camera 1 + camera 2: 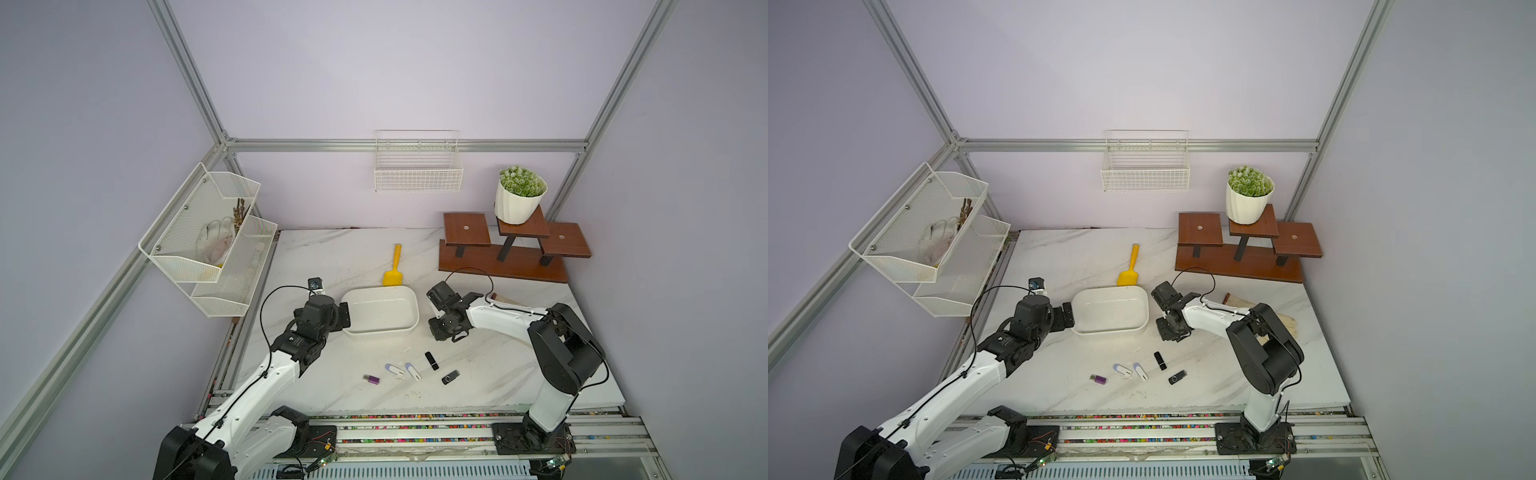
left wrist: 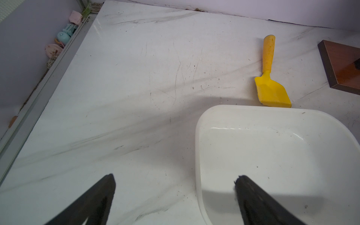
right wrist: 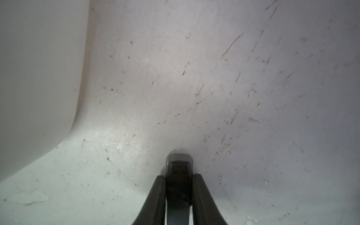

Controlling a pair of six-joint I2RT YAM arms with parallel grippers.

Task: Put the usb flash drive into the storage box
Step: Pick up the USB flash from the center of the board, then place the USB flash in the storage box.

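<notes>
Fingers point(image 2: 93, 200) of the left gripper point(image 2: 175, 176) are standing wide apart, gripping nothing. They are straddling the left wall of the storage box point(image 2: 272, 155): one over the table point(image 2: 136, 97), one over the box's inside. They are hanging above the rim, not bracing the tub. Box is sitting mid-table and looking empty in both top views.

Just right of it, the right gripper point(image 3: 179, 177) is pointing down at the table. Its fingers point(image 3: 155, 194) are pinching a dark usb flash drive point(image 3: 179, 161) by its long sides, with one end sticking out past the tips. That hold is likely leaving the body free to drop cleanly. Wrist view is blurry, so the drive is possibly touching the table; can't tell.

Nearer the robot, loose drives are lying in a row, likely next in line: purple drive point(image 1: 371, 378), two white drives point(image 1: 395, 370) point(image 1: 412, 370), black capped drive point(image 1: 432, 360), black swivel drive point(image 1: 450, 377).
</notes>
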